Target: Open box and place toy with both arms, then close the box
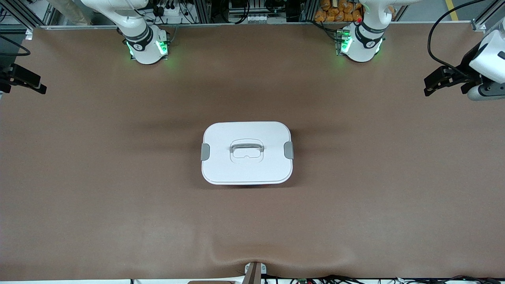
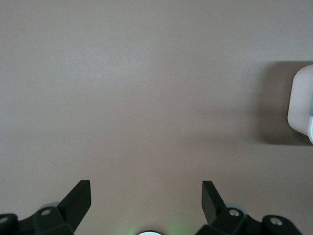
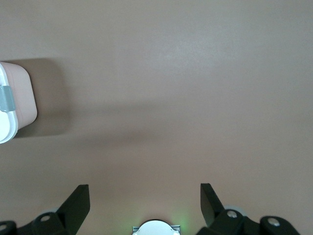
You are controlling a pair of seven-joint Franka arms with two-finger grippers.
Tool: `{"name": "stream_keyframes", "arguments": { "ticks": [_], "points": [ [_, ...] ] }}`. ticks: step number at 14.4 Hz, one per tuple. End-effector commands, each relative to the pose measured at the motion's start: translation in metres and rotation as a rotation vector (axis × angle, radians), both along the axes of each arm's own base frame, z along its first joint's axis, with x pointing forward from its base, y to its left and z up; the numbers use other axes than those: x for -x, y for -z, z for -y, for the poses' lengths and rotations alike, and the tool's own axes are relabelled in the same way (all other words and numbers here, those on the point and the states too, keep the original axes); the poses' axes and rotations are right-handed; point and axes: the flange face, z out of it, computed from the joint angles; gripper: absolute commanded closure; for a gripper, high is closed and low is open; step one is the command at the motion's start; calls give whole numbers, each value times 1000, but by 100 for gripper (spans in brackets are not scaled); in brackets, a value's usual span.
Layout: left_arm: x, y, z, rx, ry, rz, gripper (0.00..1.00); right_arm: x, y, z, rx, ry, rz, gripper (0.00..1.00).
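The box (image 1: 247, 153) stands in the middle of the table with its white lid on. The grey handle (image 1: 246, 148) lies in the lid's recess, and a grey clip (image 1: 205, 152) sits at each short end. The toy is out of view. My left gripper (image 1: 430, 86) hangs open and empty over the left arm's end of the table, well clear of the box. My right gripper (image 1: 37, 85) hangs open and empty over the right arm's end. The left wrist view shows the open left gripper (image 2: 146, 196) and an edge of the box (image 2: 301, 103). The right wrist view shows the open right gripper (image 3: 145, 198) and the box's pink wall (image 3: 22, 98).
A brown cover (image 1: 118, 197) spreads over the whole table, with a wrinkle near a small bracket (image 1: 254, 270) at the edge nearest the front camera. Both arm bases (image 1: 148, 47) glow green along the farthest edge, with cables and frames past them.
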Motion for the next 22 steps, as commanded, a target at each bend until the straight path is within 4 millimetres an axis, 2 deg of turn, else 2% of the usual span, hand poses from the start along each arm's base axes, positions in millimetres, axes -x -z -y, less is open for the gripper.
{"name": "stream_keyframes", "arguments": {
  "ticks": [1, 6, 22],
  "points": [
    [8, -6, 3, 19, 39, 22, 0, 0, -5, -1, 0, 11, 6, 0],
    [1, -16, 1, 25, 47, 43, 0, 0, -5, 0, -1, 12, 7, 0],
    [2, -15, 7, 63, -8, 24, 0, 3, -3, -3, -9, 0, -17, 0]
  ]
}}
